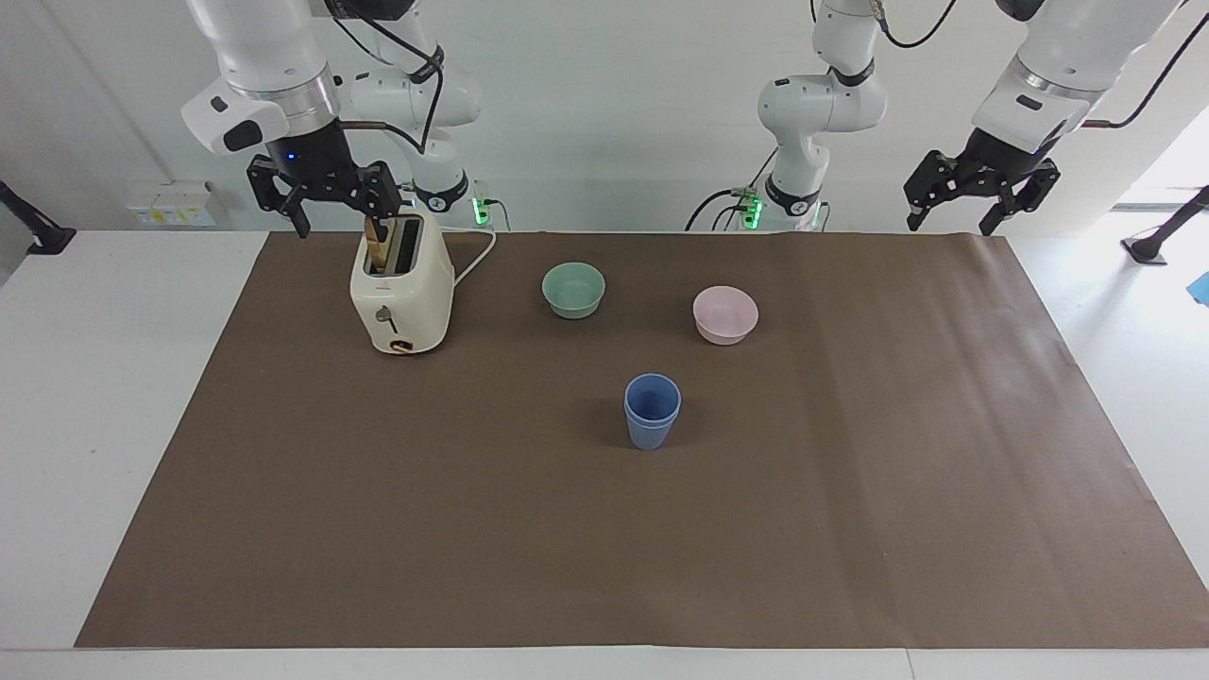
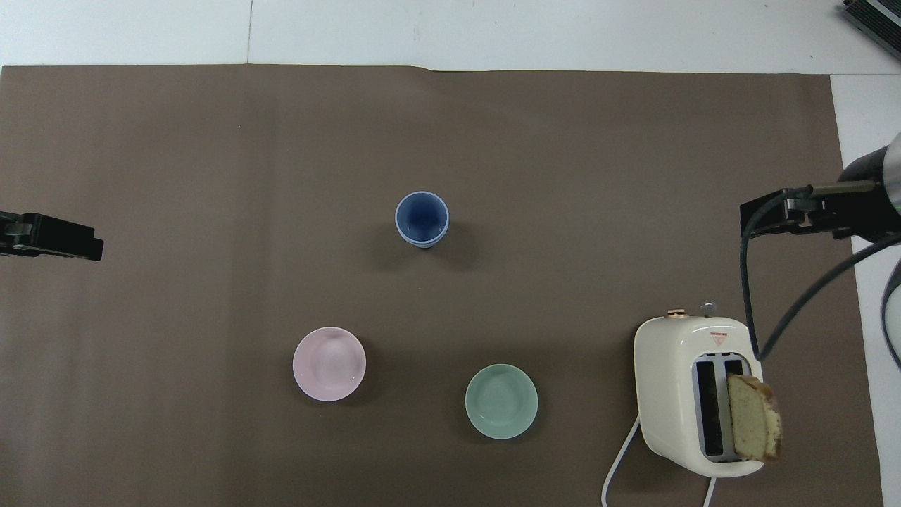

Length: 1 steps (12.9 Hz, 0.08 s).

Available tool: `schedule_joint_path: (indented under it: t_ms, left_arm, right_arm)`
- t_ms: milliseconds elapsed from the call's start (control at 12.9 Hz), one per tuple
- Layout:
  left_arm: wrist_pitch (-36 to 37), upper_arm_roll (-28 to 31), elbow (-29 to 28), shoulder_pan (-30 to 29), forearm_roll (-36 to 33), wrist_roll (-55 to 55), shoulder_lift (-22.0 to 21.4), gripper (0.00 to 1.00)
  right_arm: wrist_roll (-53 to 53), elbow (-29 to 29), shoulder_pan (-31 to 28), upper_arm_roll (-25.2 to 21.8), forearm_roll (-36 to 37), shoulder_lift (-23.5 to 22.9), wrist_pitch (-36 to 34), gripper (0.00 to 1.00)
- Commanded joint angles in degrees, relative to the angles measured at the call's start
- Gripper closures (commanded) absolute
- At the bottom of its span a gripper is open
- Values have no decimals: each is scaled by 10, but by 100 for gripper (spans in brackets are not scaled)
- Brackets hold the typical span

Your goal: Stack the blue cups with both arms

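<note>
Two blue cups (image 1: 652,412) (image 2: 421,218) stand nested one inside the other, upright, in the middle of the brown mat, with no gripper near them. My right gripper (image 1: 329,203) (image 2: 795,211) hangs open and empty high in the air in front of the toaster (image 1: 401,295) at the right arm's end. Over the mat's side at the left arm's end, my left gripper (image 1: 980,194) (image 2: 53,236) is raised, open and empty.
The cream toaster (image 2: 693,394) holds a slice of bread (image 2: 753,419) in one slot, its cord trailing toward the robots. A green bowl (image 1: 573,289) and a pink bowl (image 1: 725,314) sit nearer to the robots than the cups. Two small white arms (image 1: 812,113) stand at the back.
</note>
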<state>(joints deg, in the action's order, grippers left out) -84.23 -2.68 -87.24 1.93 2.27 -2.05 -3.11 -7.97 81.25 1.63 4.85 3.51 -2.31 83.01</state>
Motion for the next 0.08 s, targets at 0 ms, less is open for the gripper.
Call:
schedule_joint_path:
  t_ms: [0]
  left_arm:
    - [6,-2,-6,-8,6,-4,-10,0]
  right_arm:
    - [15,11,-9,5,-4,8,1,0]
